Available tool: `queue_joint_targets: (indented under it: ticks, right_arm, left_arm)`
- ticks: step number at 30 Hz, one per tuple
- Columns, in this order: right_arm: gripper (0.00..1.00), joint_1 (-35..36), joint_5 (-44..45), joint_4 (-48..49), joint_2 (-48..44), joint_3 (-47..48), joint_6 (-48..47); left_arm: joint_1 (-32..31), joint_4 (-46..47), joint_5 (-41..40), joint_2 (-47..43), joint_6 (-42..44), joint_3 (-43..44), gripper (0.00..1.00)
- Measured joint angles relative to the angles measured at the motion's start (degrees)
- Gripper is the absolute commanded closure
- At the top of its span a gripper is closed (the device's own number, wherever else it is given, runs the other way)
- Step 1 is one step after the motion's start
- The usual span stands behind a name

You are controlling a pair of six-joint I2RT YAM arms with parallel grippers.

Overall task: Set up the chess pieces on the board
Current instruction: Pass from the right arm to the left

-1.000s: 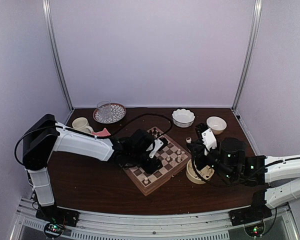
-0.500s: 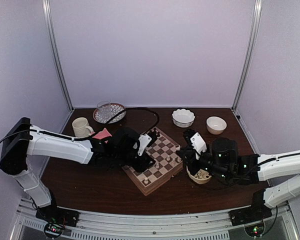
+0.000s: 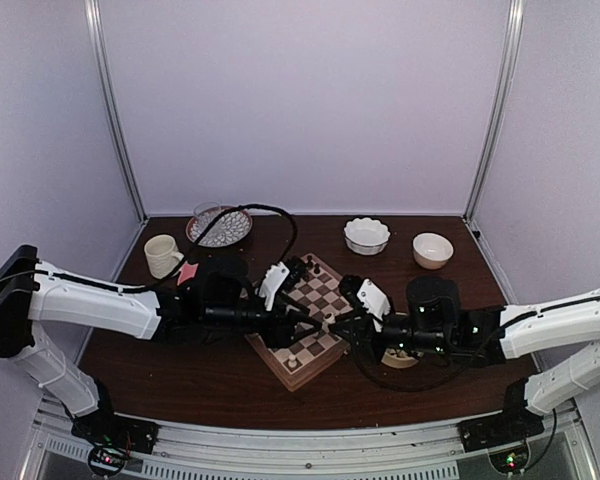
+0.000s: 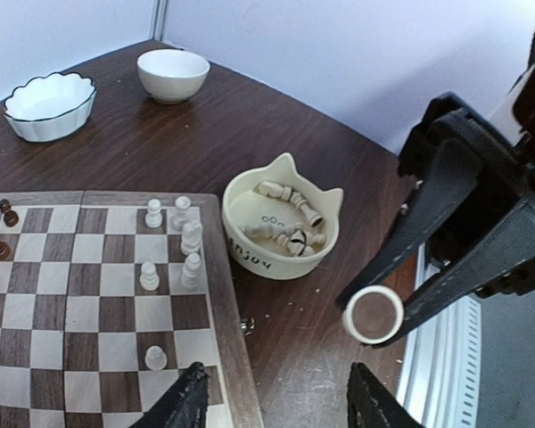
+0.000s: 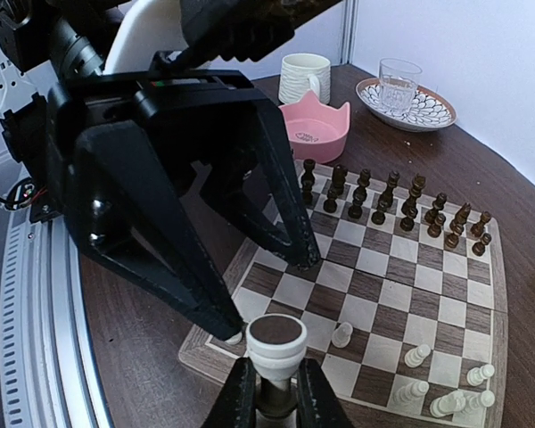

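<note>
At the tips of your right claw (image 5: 267, 392), you are pinching a cream chess piece (image 5: 276, 343) by its neck, jaws narrow, its felt base facing the wrist camera rather than the squares. Just beyond and below, the board (image 5: 401, 294) is lying with near squares free. Your left claw (image 4: 276, 397) is hovering there half open, holding nothing.

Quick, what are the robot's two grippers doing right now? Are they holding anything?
Left gripper: open, holding nothing.
Right gripper: shut on a white piece.

Board (image 3: 325, 296) and bowls (image 3: 366, 236) on table (image 3: 180, 375)
</note>
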Motion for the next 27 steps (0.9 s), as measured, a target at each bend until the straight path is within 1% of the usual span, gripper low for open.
queue_joint_targets:
  ticks: [2, 4, 9, 15, 20, 24, 27]
  right_arm:
    - [0.99, 0.0, -0.1, -0.1, 0.4, 0.4, -0.2]
    - [0.99, 0.0, -0.1, -0.2, 0.7, 0.7, -0.3]
    - [0.98, 0.0, -0.3, -0.4, 2.1, 1.0, -0.3]
    - [0.98, 0.0, -1.2, -0.8, 3.8, 2.1, -0.8]
    - [0.96, 0.0, -1.7, -1.1, 3.9, 2.6, -1.9]
    - [0.96, 0.0, -1.6, -1.7, 3.9, 2.6, -2.4]
    - [0.96, 0.1, -1.6, -1.9, 3.9, 2.6, -2.8]
  left_arm:
    - [0.0, 1.6, 1.7, -0.4, -1.0, -0.5, 0.39]
    - [0.0, 2.8, 3.0, -0.6, -1.9, -0.7, 0.39]
    - [0.0, 4.0, 5.2, -0.7, -3.5, -1.1, 0.43]
    - [0.0, 4.9, 8.3, -0.4, -5.3, -1.0, 0.57]
    - [0.0, 4.8, 9.0, 1.4, -6.9, 0.2, 0.67]
    - [0.0, 4.6, 9.2, 2.1, -7.7, 0.5, 0.68]
    - [0.0, 4.6, 9.4, 2.2, -8.1, 0.6, 0.65]
